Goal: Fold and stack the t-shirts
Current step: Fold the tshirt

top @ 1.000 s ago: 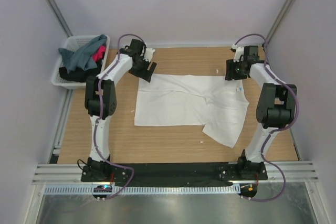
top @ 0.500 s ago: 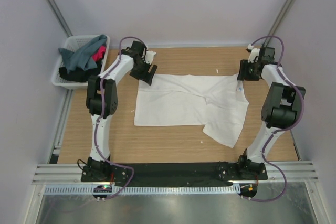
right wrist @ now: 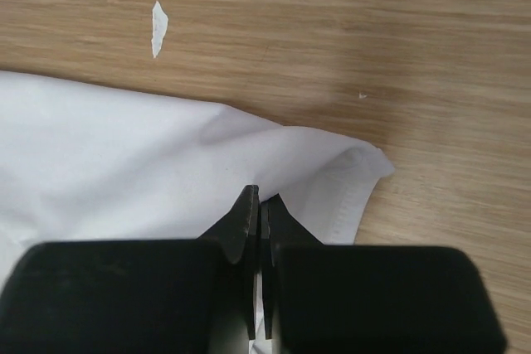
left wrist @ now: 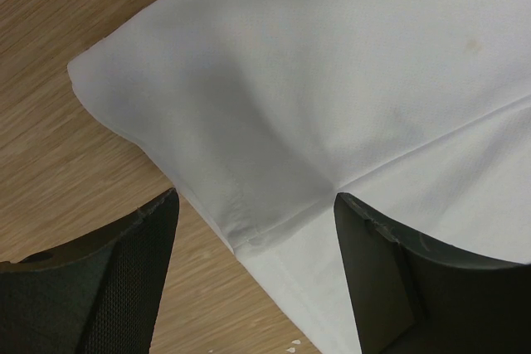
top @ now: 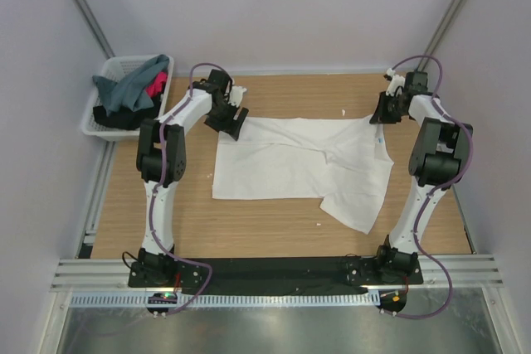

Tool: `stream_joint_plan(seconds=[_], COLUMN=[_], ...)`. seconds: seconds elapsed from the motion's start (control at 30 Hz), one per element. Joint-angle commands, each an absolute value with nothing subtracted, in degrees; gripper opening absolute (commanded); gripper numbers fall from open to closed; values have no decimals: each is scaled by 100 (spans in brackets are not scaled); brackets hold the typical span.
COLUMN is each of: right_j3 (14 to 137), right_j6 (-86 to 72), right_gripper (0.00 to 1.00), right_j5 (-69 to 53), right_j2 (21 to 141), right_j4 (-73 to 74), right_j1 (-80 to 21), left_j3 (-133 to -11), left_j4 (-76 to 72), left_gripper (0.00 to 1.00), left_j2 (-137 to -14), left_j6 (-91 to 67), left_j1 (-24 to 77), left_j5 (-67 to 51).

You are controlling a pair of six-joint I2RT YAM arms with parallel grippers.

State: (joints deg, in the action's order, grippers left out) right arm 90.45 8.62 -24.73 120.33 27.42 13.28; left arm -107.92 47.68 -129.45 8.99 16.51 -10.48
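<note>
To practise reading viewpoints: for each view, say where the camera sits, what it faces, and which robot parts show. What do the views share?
Top external: fixed above and behind the bases, looking down at the table, white t-shirt and basket; left arm and right arm show.
Left wrist: on the left arm, facing the shirt's far left corner; the open left end effector frames it.
Right wrist: on the right arm, facing the far right corner; the right end effector is shut on the cloth.
Shared: all show the white t-shirt.
</note>
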Motion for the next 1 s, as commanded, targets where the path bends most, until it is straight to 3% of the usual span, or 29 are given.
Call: stream_joint_plan(seconds=[0.0, 0.23, 0.43, 0.47, 0.5, 0.53, 0.77, 0.97], right_j3=[9614, 10274, 10406, 10467, 10485, 10520, 10126, 10011], right_j6=[800, 870, 879, 888, 905, 949, 905, 791], right_gripper=[1, 2, 10, 15, 28, 31, 42, 43], right_j5=[-2523, -2321, -2145, -2127, -2118, -2118, -2249, -2785], right_j2=[12137, 12699, 12867, 12893, 12894, 12867, 11603, 11215], right_j4=[2593, 2575, 2479, 2487, 2566, 2601, 2540, 2970], right_j1=[1362, 1362, 1371, 1362, 1371, 1362, 1406, 1380], left_j3=[-10784, -10793, -10872, -10898, -10933, -10942, -10925, -10846], left_j4=[4808, 4781, 4755, 4764, 4781, 4799, 4790, 4825], left_gripper=[76, 77, 77, 77, 77, 76, 77, 77], left_j2=[-12964, -13060, -13131, -13140, -13140, -13114, -12279, -12172], left_j6=[905, 958, 975, 976, 976, 976, 975, 967], left_j1=[1679, 1687, 1714, 1723, 1723, 1740, 1863, 1933], left_j5=[-958, -747, -633, -633, -624, -650, -563, -641])
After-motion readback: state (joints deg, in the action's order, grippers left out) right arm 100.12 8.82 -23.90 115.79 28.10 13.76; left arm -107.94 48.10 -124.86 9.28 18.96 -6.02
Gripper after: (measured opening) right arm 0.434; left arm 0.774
